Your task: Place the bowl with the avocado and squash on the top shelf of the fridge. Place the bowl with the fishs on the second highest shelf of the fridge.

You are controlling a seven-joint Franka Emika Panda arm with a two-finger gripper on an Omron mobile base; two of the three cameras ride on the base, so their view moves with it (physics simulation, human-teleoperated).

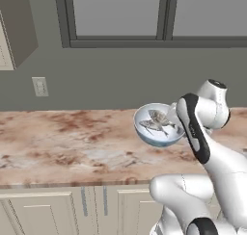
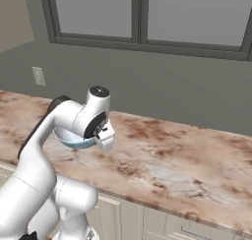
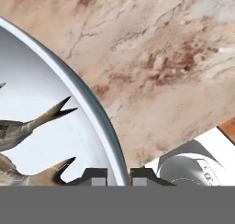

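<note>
The gripper (image 3: 118, 176) is pinched onto the rim of the bowl with the fishs (image 1: 158, 127), one dark finger tip inside the wall and the other outside it, the two tips standing close together with only the thin white rim between them. In the hand view the bowl's pale glossy inside curves away to the left, and the forked tails of the fishs (image 3: 27, 126) lie across it.

From the left base view the bowl hangs in the air above the counter (image 1: 62, 147), tilted a little toward the camera, so the silvery fishs (image 1: 157, 123) show inside. The arm rises from the lower right, folds at a white elbow, and its black-banded forearm slants up to the bowl's right edge, where the wrist hides the grip itself. In the right base view the arm climbs from the lower left, and the wrist with its round cap covers most of the bowl (image 2: 74, 138), leaving only a light blue slice of its underside showing beneath the hand.

Under the bowl lies the brown-veined marble counter, with cream cabinet doors (image 1: 48, 212) below its front edge. Behind stands a grey wall with a white wall outlet (image 1: 40, 86) and a dark-framed window (image 1: 159, 17) above. An upper cabinet (image 1: 14, 27) hangs at far left.
</note>
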